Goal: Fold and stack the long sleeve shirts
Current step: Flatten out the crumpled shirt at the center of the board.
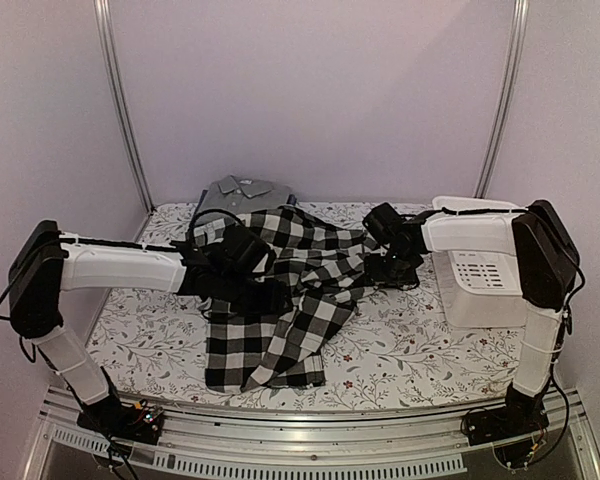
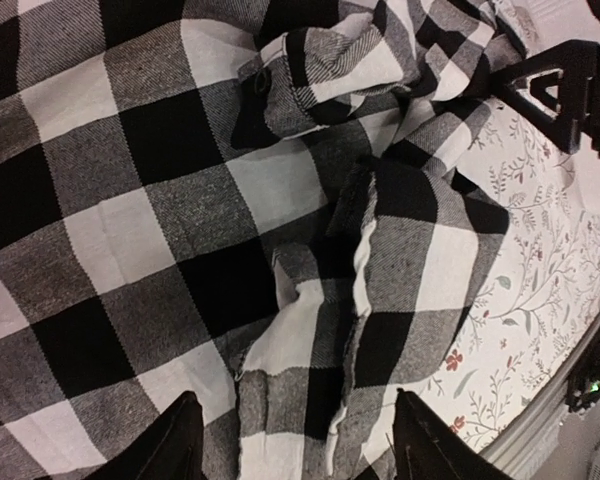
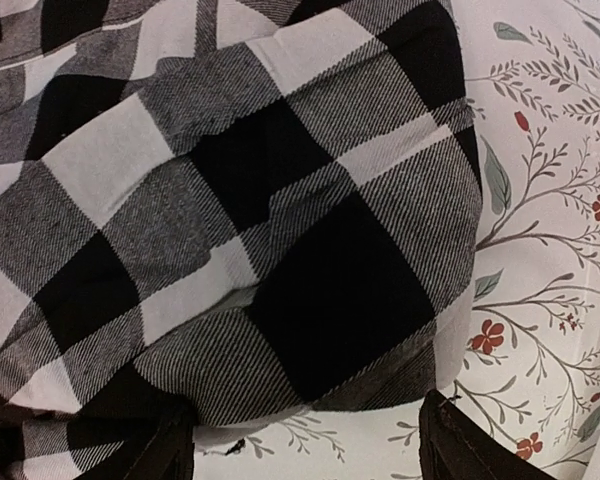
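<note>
Checked shirt [image 1: 290,300]: crumpled mid-worktop [image 1: 410,350], one end trailing toward the near edge.
Grey shirt [image 1: 245,190]: folded, just behind it at the far edge.
Left claw [image 2: 292,405]: spread wide over the checks, gripping nothing.
Right claw [image 3: 305,410]: wide apart at the checked shirt's edge, nothing pinched.

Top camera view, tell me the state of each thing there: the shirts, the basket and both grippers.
Black-and-white checked cloth shirt, unfolded, crumpled across the table.
Plain grey collared shirt, folded flat at the far edge, near side overlapped by the checked shirt.
White plastic basket, upright at the right; contents hidden.
Left gripper, open, over the checked shirt.
Right gripper, open, at the checked shirt's edge.
</note>
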